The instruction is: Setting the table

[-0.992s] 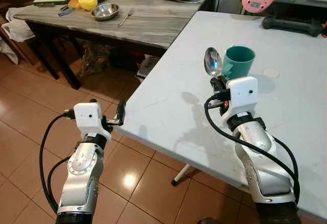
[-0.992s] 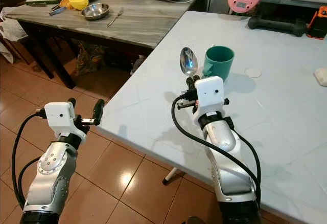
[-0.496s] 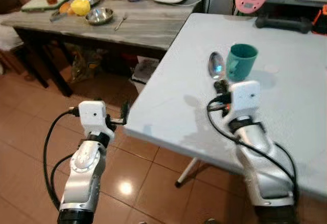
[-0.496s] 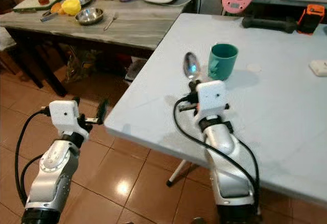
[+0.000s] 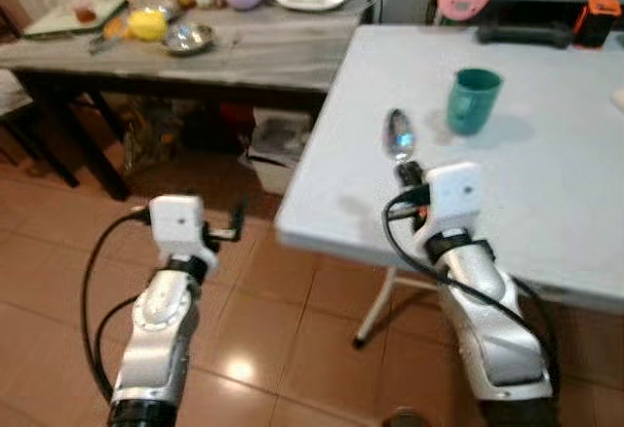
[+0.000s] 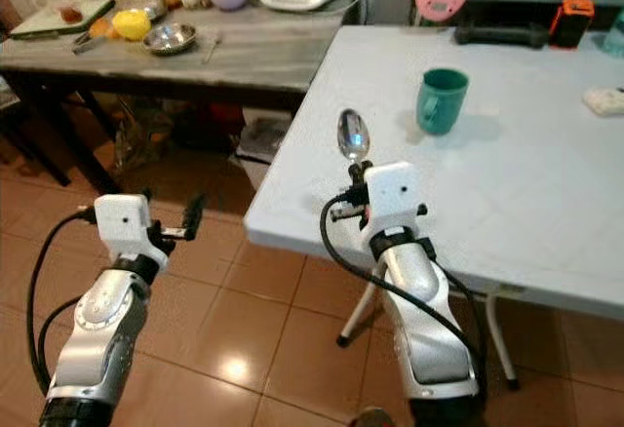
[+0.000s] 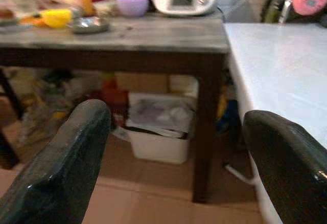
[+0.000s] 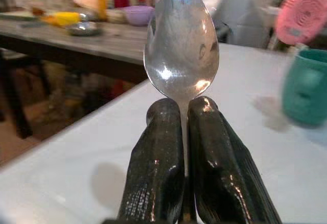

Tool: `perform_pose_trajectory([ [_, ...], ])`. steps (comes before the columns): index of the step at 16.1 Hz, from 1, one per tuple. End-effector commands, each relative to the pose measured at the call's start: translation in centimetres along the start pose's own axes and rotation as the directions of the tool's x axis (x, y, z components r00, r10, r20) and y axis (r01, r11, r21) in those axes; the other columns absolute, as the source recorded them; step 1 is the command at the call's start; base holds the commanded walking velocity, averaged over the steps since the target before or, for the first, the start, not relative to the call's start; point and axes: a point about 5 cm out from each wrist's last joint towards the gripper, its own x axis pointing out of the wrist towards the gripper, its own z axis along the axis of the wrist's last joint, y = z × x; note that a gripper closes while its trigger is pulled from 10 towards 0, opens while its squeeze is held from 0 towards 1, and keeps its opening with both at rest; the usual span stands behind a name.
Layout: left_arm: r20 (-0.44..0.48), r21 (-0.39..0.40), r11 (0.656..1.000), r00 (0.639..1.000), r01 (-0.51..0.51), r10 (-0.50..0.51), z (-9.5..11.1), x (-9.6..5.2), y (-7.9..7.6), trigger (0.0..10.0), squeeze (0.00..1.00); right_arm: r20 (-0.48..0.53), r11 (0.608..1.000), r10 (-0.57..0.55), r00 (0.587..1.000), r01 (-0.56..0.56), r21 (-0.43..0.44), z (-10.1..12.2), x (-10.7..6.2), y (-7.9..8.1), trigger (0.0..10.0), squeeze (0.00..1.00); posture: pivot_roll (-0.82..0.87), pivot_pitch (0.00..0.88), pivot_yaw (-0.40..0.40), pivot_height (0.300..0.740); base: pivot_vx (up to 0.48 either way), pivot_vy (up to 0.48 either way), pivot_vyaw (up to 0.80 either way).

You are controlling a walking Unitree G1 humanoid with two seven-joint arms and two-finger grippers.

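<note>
Clenched on a spoon [image 8: 181, 42], the right gripper [image 6: 357, 175] hangs over the near edge of the white table [image 6: 546, 183]. Its wrist view shows the two fingers [image 8: 156, 173] pinching the handle just under the bowl. The spoon points bowl-forward past the left of the green mug [image 6: 441, 100], well apart. Left gripper [image 5: 237, 222] gapes wide over the floor beside the table.

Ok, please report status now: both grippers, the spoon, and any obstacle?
Right gripper shut on spoon, bowl forward, above white table's near edge. Left gripper open, empty, over floor beside table. Green mug farther in, apart from spoon.
</note>
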Motion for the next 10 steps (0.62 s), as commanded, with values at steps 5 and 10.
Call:
perform_pose_trajectory([
  [5, -0.009, 0.002, 1.000, 1.000, 0.020, -0.020, -0.22, 0.14, -0.65, 10.0, 0.00, 0.016, 1.000, -0.024, 1.000, 0.024, -0.009, 0.20, -0.02, -0.41, 10.0, 0.00, -0.28, 0.108, 0.138, 0.740, 0.000, 0.480, 0.00],
  [10, -0.001, -0.012, 1.000, 1.000, 0.027, -0.028, -0.14, 0.11, -1.05, 10.0, 0.00, 0.024, 0.999, -0.045, 0.999, 0.046, -0.023, 0.21, 0.11, -0.69, 10.0, 0.00, -0.28, 0.108, 0.138, 0.740, 0.000, 0.277, 0.00],
])
